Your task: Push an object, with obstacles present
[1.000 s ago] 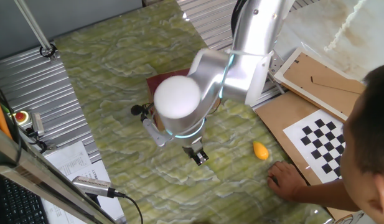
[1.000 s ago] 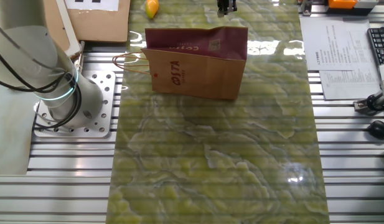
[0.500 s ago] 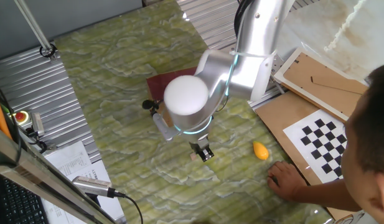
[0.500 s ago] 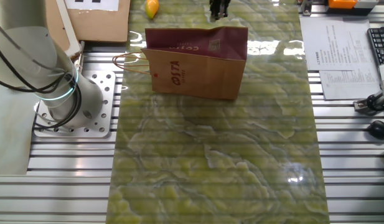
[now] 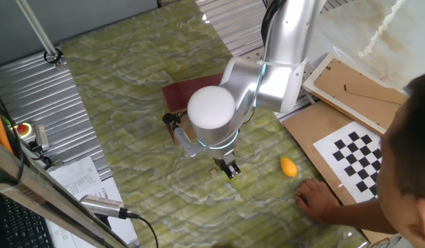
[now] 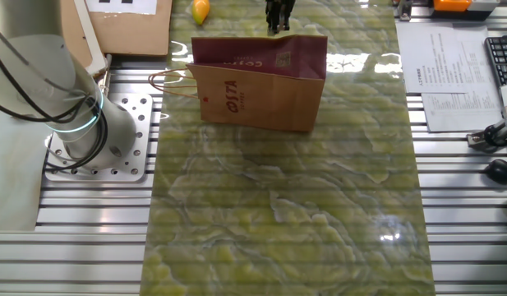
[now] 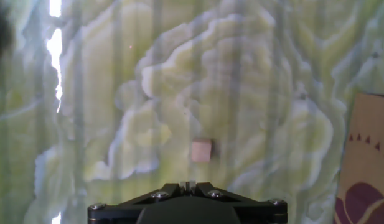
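The tiny pale tan cube (image 5: 214,173) lies on the green marbled table, just left of my gripper (image 5: 231,169). In the hand view the cube (image 7: 201,150) sits a short way ahead of my gripper (image 7: 188,184), slightly to the right and not touching it. The fingertips are closed together with nothing between them. The brown paper bag (image 6: 261,82) with the maroon band lies on its side; in the other fixed view my gripper (image 6: 278,15) is behind it and the cube is hidden. The bag (image 5: 191,93) is partly covered by the arm, and its edge (image 7: 369,155) shows at the right.
An orange-yellow teardrop lump (image 5: 288,166) lies right of the gripper and also shows in the other fixed view (image 6: 201,10). A person's hand (image 5: 315,196) rests at the table's edge. A checkerboard sheet (image 5: 357,155) lies on cardboard to the right.
The arm and gripper have shifted sideways toward the orange lump. The cube now shows uncovered beside the fingers. The bag has not moved.
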Motion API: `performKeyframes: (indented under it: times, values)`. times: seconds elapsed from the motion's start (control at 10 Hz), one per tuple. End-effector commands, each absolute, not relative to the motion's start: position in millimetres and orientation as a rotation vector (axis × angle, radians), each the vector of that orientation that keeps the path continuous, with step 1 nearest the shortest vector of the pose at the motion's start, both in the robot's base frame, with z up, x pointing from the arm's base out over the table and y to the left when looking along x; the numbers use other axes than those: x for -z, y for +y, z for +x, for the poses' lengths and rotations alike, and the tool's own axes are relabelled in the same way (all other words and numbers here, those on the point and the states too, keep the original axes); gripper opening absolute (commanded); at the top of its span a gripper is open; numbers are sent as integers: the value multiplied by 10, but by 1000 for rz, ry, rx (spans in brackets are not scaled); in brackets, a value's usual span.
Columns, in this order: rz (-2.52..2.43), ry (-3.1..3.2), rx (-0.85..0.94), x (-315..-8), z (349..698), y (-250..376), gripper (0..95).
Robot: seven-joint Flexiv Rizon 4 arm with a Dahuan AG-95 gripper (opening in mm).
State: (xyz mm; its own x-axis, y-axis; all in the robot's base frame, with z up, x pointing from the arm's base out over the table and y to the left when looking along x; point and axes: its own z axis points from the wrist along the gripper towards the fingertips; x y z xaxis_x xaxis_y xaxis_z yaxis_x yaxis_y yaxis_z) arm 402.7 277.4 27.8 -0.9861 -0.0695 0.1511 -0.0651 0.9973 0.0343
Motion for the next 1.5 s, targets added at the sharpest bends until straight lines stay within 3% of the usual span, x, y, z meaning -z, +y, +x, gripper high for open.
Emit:
performKeyframes:
  times: [0.1,1.5]
  values:
    - [96,-2988,42,-253,4023,2773,0]
    - [91,-2994,24,-249,4051,2690,0]
